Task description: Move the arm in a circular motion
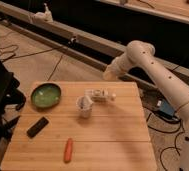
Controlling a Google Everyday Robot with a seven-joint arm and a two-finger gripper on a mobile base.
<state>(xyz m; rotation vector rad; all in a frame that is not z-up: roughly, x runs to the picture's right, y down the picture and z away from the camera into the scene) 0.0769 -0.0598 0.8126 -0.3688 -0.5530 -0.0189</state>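
The arm (160,75) is large and cream-white, made of thick tubular segments with small dark dots. It comes in from the right edge, bends at a rounded joint (140,51) at upper right, and tapers down-left. The gripper (108,75) is at its narrow tip, just beyond the table's far edge, above and behind the items at the table's middle. It holds nothing that I can see.
On the wooden table (113,142): a green bowl (45,95) at left, a white cup (84,106), a small white bottle lying on its side (100,94), a black rectangular object (37,127) and an orange carrot (68,149). Cables lie on the floor; a blue box (164,107) sits at right.
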